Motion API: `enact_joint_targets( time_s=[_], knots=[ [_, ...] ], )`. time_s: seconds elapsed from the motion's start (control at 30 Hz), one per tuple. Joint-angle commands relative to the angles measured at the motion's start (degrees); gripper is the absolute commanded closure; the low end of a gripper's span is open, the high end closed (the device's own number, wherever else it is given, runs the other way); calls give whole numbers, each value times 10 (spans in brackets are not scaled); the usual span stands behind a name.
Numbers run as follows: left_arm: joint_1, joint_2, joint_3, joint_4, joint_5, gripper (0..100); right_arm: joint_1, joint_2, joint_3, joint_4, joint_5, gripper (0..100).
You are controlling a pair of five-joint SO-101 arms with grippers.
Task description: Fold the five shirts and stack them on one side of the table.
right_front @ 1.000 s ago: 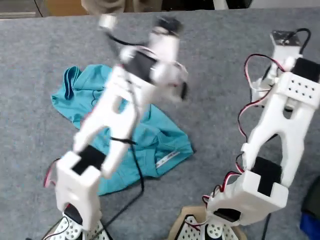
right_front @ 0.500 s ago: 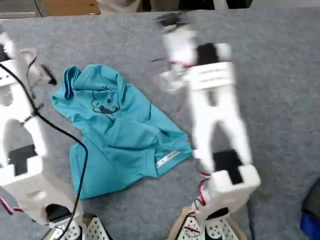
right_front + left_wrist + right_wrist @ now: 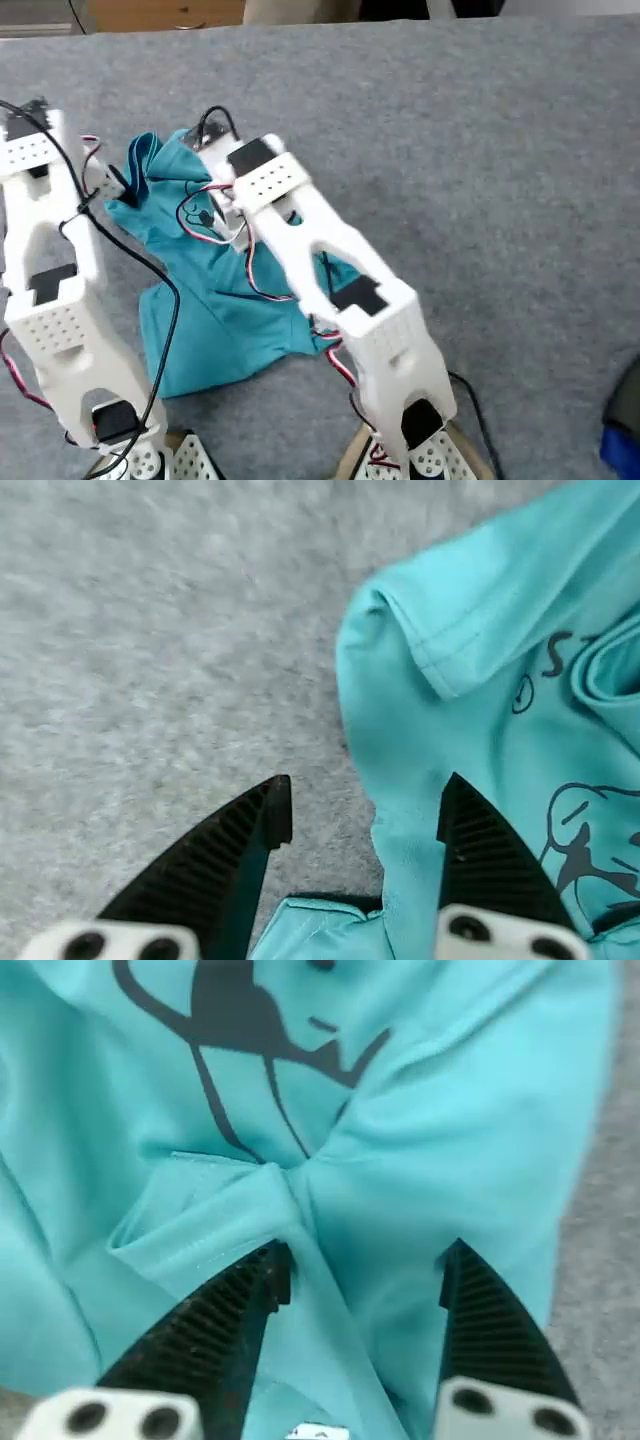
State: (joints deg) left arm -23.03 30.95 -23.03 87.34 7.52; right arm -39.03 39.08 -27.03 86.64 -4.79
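While the teal shirt (image 3: pixel 215 310) lies crumpled, left gripper (image 3: pixel 366 788) held open, empty, at its edge, right gripper (image 3: pixel 365 1255) likewise over its print.

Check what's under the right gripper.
The crumpled teal shirt, dark print facing up, lies under the open right gripper. Around the shirt the grey table shows; whatever is beneath the fabric is covered.

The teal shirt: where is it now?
In the high view, the teal shirt lies crumpled on the left half of the grey table, under the right gripper.
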Motion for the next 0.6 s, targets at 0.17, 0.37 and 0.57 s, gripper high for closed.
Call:
enact_joint_targets(
  time_s=[0.17,0.37,0.57],
  knots=[
    [10,6,-2,-4,-2,753,66,57,-105,91,-57,978],
    [11,6,-2,-4,-2,753,163,58,-182,155,-62,993],
    [11,6,-1,0,-5,753,273,28,-191,156,-60,993]
  ],
)
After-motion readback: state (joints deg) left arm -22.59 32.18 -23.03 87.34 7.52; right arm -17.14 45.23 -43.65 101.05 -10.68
